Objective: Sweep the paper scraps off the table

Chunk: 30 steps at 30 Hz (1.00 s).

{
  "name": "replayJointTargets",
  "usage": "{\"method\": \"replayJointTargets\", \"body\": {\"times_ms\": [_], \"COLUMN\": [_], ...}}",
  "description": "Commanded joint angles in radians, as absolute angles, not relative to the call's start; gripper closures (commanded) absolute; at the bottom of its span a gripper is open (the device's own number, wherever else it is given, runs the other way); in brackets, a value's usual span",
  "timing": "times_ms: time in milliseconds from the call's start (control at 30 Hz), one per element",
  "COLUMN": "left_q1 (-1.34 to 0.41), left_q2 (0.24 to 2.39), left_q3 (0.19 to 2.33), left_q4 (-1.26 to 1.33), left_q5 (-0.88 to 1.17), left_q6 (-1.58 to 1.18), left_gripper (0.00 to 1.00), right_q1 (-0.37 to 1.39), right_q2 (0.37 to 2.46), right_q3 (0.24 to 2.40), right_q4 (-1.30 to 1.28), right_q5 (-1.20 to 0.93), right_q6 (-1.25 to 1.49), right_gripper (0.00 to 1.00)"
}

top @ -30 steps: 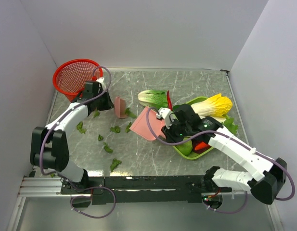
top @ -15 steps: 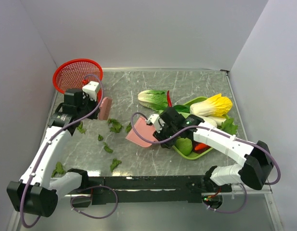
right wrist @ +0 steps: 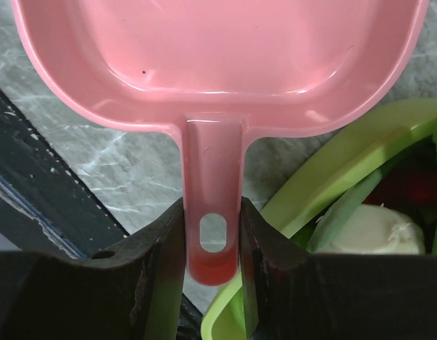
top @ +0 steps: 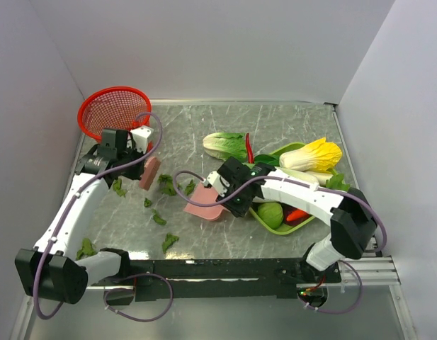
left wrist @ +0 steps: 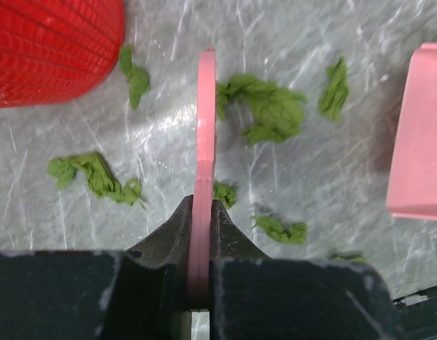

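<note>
Your left gripper (left wrist: pixel 202 219) is clamped on the thin pink scraper (left wrist: pixel 206 127), and the right gripper (right wrist: pixel 212 227) is pinched on the dustpan (right wrist: pixel 218 64) handle. In the last second you've swung the scraper back toward the basket (top: pixel 112 106) and slid the pan left, away from the tray (right wrist: pixel 324 180), so the biggest clump now sits between them, looking ready to be pushed in. Count-wise: one scraper, one pan, one basket, and roughly seven scraps (left wrist: pixel 264 110) loose on the table's (top: pixel 289 120) left half, none in the pan yet.
</note>
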State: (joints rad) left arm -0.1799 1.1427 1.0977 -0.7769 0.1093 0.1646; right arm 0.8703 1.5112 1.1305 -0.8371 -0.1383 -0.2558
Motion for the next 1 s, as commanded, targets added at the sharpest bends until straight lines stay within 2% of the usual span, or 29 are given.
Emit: {"method": "replayJointTargets", "body": {"times_ms": [0,467,700,967], "left_q1": [-0.178,-0.178,-0.178,-0.178], "left_q2": [1.152,1.181,1.224,1.298], "left_q3": [1.111,1.167,1.19,1.209], "left_q4": [-0.769,-0.779,-0.773,-0.791], "left_q5": [0.063,0.029,0.026,0.113], "left_q6": [0.198,0.248,0.242,0.192], "left_gripper": [0.99,0.99,0.99,0.99], "right_q1": [0.884,0.893,0.884,0.87], "right_q2": [1.552,1.768,1.813,1.91], "right_q3": [1.238,1.428,1.46,1.537], "right_q4": [-0.885,-1.078,-1.129,-1.14], "right_q5": [-0.084,-0.061,-0.043,-0.054], "right_q6": [-0.287,-0.336,-0.33,-0.357], "right_gripper": [1.0,1.0,1.0,1.0]}}
